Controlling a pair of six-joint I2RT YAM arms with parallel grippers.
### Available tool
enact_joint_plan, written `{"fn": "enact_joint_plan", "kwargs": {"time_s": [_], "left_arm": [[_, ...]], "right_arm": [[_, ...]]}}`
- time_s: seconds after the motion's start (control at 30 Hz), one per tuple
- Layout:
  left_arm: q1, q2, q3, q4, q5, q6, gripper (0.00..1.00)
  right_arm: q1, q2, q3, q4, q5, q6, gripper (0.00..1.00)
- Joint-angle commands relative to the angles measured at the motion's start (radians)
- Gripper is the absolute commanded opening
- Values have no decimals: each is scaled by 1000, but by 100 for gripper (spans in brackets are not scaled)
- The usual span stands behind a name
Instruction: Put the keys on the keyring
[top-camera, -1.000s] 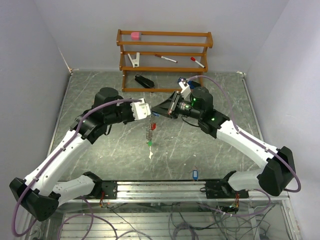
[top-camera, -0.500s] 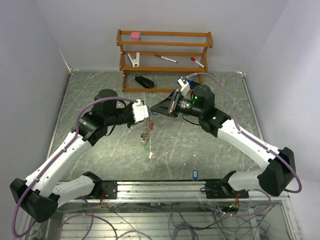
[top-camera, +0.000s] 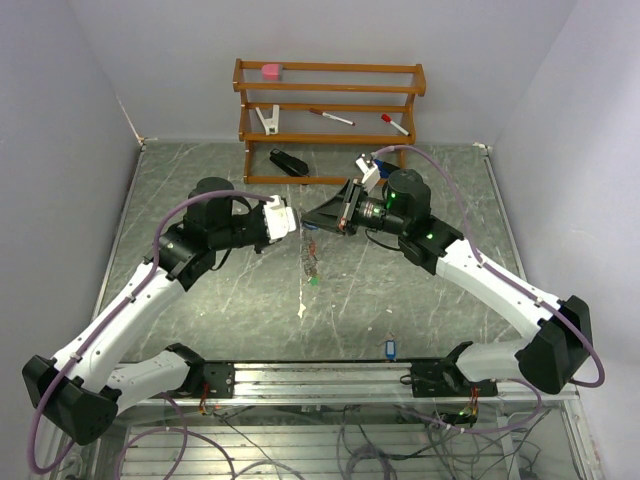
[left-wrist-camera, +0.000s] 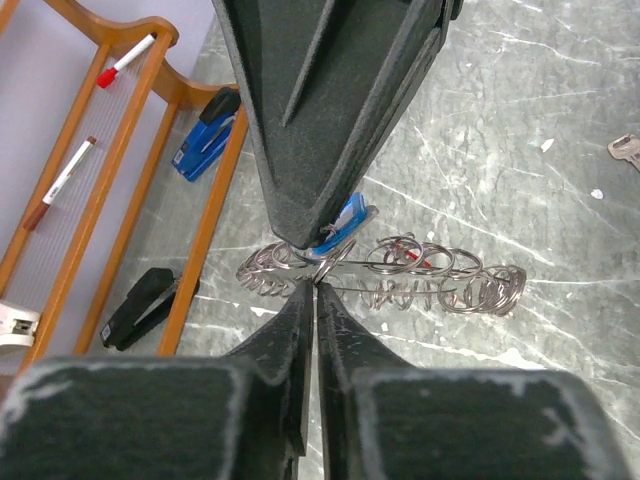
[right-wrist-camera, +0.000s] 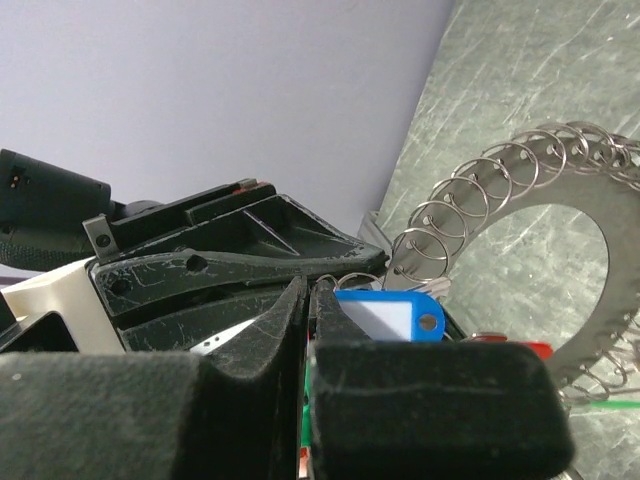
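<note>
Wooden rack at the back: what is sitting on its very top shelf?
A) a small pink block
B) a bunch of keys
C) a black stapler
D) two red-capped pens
A: on the wooden rack, a small pink block sits alone at the left end of the top shelf, while the red-capped pens lie on a lower shelf.

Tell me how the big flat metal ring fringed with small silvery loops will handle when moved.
Probably keeps shape: the flat metal ring looks round while hanging. Its small loops likely swing and slide, being loosely threaded.
</note>
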Motion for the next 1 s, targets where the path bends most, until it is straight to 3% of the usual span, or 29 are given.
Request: {"fn": "enact_joint_plan", "kwargs": {"time_s": [0.0,0.5,0.97], "left_arm": [[12,2,-5,37,42,-9,8],[14,9,33,3,94,-18,7],[18,2,57,-65,138,20,18]], "right_arm": [[-4,-40,37,24,-14,-9,0],[-3,-39,19,26,-18,-13,0],[-4,-40,4,21,-23,-18,0]]}}
